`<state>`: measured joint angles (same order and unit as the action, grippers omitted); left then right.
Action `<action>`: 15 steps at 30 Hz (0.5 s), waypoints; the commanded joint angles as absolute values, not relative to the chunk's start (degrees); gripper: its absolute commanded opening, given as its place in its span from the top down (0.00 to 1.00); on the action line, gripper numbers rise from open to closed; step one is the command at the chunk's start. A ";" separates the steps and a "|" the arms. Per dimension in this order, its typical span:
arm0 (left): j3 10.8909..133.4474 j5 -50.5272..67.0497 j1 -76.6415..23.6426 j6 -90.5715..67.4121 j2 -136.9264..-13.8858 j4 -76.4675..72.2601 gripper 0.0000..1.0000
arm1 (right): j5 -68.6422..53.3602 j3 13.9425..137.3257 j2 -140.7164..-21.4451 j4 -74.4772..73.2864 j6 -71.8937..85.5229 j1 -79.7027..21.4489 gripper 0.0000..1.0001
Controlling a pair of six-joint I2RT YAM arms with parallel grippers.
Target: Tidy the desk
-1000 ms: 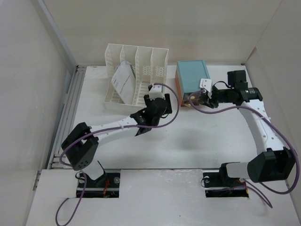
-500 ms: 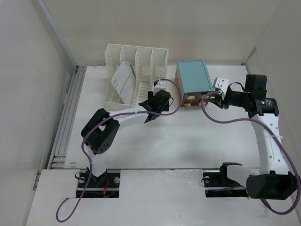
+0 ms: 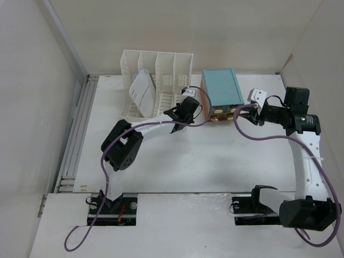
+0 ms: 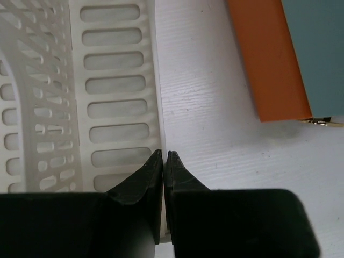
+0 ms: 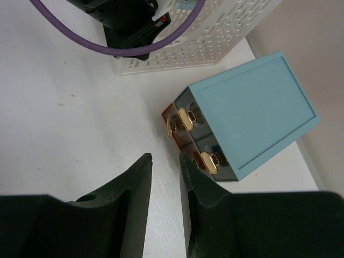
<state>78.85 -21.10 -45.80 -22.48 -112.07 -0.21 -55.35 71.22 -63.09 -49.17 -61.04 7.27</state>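
Note:
The white desk (image 3: 215,161) holds a white slotted file rack (image 3: 156,70) and a teal drawer box (image 3: 221,86) at the back. My left gripper (image 3: 188,101) is in the gap between them. In the left wrist view its jaws (image 4: 164,156) are shut on the rack's (image 4: 107,80) outer wall. My right gripper (image 3: 243,112) hovers in front of the box. Its jaws (image 5: 164,157) stand slightly apart and empty. The box's front carries gold knobs (image 5: 185,119), and the right fingertip is near the lower one.
A sheet of paper (image 3: 141,91) leans in the rack's left slot. A grey metal rail (image 3: 80,129) runs along the desk's left edge. Walls enclose the back and both sides. The box shows an orange side (image 4: 269,59). A purple cable (image 5: 123,51) loops near the rack.
My left gripper has shut and moved down, alongside the rack's end. The right gripper has drawn back to the right, away from the box's front.

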 commanded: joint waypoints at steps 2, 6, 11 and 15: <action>86.65 -16.44 -44.12 -21.88 -113.29 0.87 1.00 | -58.97 70.93 -62.14 -47.81 -60.73 8.52 0.68; 93.41 -13.72 -42.19 -21.88 -117.15 3.42 1.00 | -58.97 70.40 -61.61 -47.81 -60.73 8.53 0.68; 100.44 -9.50 -41.66 -21.88 -121.28 6.06 1.00 | -58.97 69.87 -61.61 -47.81 -60.73 9.05 0.68; 102.83 -8.88 -41.66 -22.41 -123.83 6.68 1.00 | -59.50 69.87 -61.61 -47.81 -60.73 9.58 0.68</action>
<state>98.91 -14.13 -41.17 -22.44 -123.39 8.08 -56.14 69.78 -62.61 -49.06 -61.01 8.86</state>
